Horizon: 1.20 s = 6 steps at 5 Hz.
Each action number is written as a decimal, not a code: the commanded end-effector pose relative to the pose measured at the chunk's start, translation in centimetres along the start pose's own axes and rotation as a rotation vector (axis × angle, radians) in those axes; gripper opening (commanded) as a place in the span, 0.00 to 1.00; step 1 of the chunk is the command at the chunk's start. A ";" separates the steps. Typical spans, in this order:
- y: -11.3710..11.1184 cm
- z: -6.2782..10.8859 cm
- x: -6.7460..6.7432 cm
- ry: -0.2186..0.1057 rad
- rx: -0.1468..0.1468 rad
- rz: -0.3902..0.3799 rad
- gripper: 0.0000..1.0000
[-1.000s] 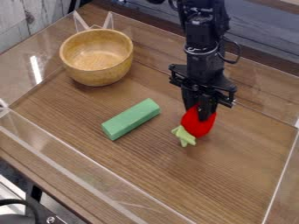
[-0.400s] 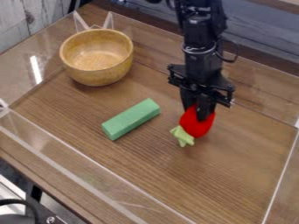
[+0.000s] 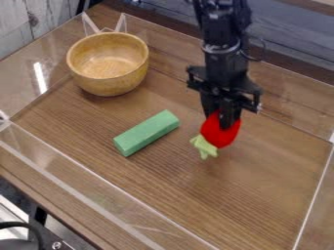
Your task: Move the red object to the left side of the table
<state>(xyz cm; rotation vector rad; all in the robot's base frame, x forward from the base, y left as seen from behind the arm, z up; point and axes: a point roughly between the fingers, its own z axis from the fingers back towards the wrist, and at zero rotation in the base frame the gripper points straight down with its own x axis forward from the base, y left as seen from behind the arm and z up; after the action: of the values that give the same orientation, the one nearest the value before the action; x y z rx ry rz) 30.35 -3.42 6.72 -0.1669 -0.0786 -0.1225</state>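
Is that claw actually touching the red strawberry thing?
Touching. The one camera view shows the gripper shut on the red object, its fingers pressed into the toy's top, green end pointing down-left.

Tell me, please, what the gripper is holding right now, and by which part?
The gripper is shut on the red object, pinching its upper red body from above; the light green leafy end hangs free at the lower left.

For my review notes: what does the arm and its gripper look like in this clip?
A single slim arm, all black, built of stacked blocky segments, comes down from the top edge of the view. Its gripper is also black, a wider crossbar with two narrow dark jaws below. A thin dark cable seems to loop beside the wrist. No markings or labels can be made out at this resolution.
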 end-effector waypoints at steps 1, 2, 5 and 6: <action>0.6 3.5 0.3 -0.086 0.000 -0.006 0.00; 0.1 1.2 0.0 -0.064 0.012 -0.028 0.00; 0.5 2.4 -0.4 -0.101 0.008 -0.043 0.00; 1.5 3.4 -0.3 -0.128 0.013 -0.022 0.00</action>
<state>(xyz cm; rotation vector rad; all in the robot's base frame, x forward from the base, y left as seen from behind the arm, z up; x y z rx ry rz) 29.18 -1.52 7.66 -0.1685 -0.1357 -0.1200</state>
